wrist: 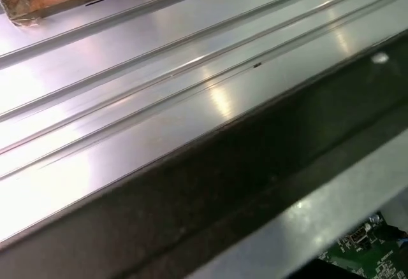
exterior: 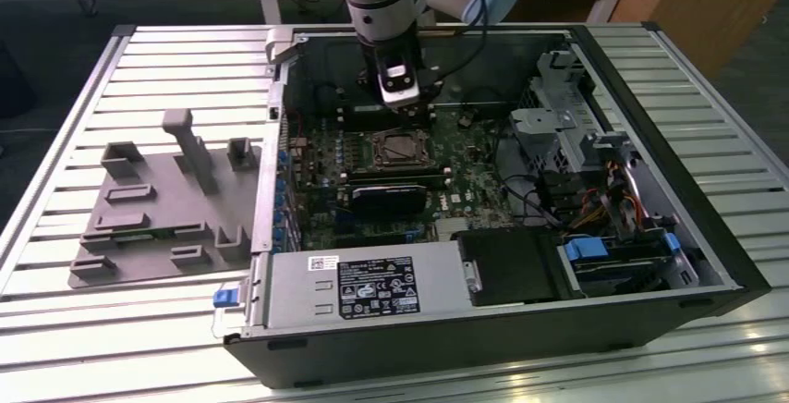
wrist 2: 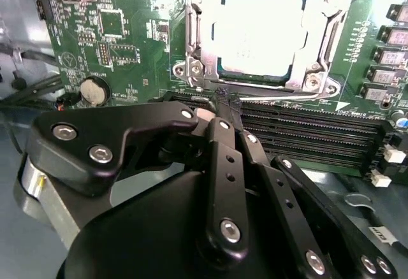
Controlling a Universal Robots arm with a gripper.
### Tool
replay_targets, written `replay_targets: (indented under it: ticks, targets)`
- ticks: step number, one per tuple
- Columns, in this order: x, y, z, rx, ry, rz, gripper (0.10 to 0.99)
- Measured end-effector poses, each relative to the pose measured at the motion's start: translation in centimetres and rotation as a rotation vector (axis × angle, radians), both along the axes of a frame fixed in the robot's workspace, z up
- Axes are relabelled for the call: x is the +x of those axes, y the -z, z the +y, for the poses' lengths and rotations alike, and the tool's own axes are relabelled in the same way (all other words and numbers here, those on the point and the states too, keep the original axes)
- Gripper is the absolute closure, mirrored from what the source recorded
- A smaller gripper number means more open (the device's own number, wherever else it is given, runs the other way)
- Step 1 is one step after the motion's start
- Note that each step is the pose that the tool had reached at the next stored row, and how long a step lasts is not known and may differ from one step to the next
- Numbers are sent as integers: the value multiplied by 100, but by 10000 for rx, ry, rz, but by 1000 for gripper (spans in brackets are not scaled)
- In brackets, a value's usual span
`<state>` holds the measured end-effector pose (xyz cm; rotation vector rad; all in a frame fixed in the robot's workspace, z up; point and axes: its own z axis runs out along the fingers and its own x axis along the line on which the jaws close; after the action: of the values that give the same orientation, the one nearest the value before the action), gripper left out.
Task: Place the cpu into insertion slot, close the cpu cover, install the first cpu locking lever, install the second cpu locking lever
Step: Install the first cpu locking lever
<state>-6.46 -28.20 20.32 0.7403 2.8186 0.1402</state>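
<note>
In the second wrist view the cpu [wrist 2: 258,30], a square chip with a bright silver top, lies in the insertion slot [wrist 2: 191,69] on the green motherboard. The cpu cover [wrist 2: 319,50], a silvery frame, lies down around the chip. My gripper [wrist 2: 228,104] is shut, its black fingertips just short of the slot's near edge, where a thin dark lever rod [wrist 2: 280,92] runs along it. In the exterior view the gripper [exterior: 397,105] hangs inside the open computer case, just behind the insertion slot [exterior: 397,149].
Long black memory slots [wrist 2: 306,132] lie between my gripper and the socket. A black fan card [exterior: 388,201] and a power supply [exterior: 358,287] sit nearer the case front. A grey fixture [exterior: 161,209] stands on the slatted table [exterior: 74,329] at the exterior view's left.
</note>
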Motion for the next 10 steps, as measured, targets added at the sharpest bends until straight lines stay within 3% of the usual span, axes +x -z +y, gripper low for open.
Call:
replay_targets:
  ticks: [10]
  targets:
    - [0,24,19,0,596,0,984]
